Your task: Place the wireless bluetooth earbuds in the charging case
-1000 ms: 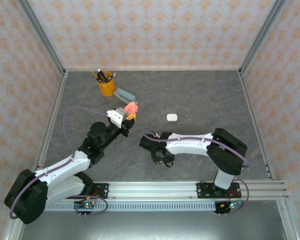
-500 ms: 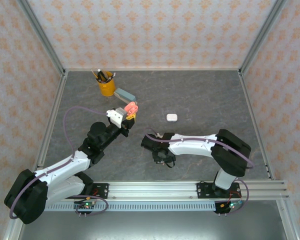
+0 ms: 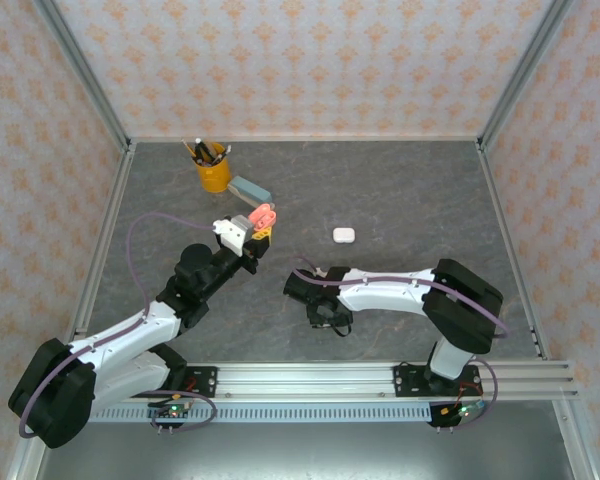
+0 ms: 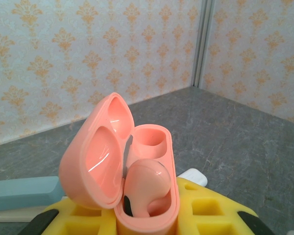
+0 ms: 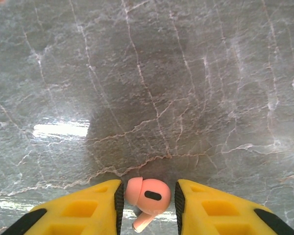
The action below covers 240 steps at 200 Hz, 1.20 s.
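We see the left gripper (image 4: 148, 218) clamped on the open pink charging case (image 4: 100, 161), with one pink earbud (image 4: 146, 188) seated inside. Down on the table (image 5: 147, 73), the right gripper (image 5: 148, 198) stands slightly parted around a second pink earbud (image 5: 148, 193), a sliver of gap showing on one side.

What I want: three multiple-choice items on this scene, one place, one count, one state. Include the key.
1. The loose pink earbud lies: A) between the right end effector's fingers; B) inside the pink charging case; C) against the back wall.
2. Earbuds seated in the pink charging case: A) none; B) one; C) two.
3. The case's lid is: A) shut; B) open; C) torn off.
Key: 1 A, yellow fingers flank it on the table; 2 B, one slot filled, one empty; 3 B, it stands hinged back.
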Motion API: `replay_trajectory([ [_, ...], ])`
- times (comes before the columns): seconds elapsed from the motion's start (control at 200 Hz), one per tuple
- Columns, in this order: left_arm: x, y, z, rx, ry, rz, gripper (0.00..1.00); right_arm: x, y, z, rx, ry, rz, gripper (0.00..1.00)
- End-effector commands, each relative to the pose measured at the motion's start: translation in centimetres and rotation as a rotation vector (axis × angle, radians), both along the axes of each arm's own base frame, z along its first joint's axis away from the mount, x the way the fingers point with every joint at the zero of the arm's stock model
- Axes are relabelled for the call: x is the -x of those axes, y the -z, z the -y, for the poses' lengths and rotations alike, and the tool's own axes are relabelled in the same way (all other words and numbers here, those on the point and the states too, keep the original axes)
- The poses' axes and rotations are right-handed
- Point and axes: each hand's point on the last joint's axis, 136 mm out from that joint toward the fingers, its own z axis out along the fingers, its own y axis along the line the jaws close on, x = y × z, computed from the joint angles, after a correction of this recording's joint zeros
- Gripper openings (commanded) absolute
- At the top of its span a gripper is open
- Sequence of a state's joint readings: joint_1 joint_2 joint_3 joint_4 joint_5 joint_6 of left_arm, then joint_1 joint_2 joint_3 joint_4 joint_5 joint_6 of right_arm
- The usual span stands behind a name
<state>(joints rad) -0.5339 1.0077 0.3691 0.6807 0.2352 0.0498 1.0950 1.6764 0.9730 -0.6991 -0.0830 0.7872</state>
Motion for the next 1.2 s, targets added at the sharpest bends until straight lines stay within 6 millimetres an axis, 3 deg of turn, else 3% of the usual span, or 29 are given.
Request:
replay_trajectory([
  [0.0, -0.1, -2.0, 0.0, 0.040, 0.008, 0.045, 0.00, 0.2, 0.5, 0.6, 0.024, 0.018, -0.002, 0.36],
  [0.44, -0.1, -1.9, 0.1, 0.043, 0.009, 0.042, 0.00, -0.1, 1.0, -0.1, -0.014, 0.155, -0.006, 0.39],
  [1.196, 0.0, -1.8, 0.0, 0.043, 0.009, 0.048, 0.00, -0.7, 1.1, 1.3, 0.038, 0.228, 0.035, 0.32],
])
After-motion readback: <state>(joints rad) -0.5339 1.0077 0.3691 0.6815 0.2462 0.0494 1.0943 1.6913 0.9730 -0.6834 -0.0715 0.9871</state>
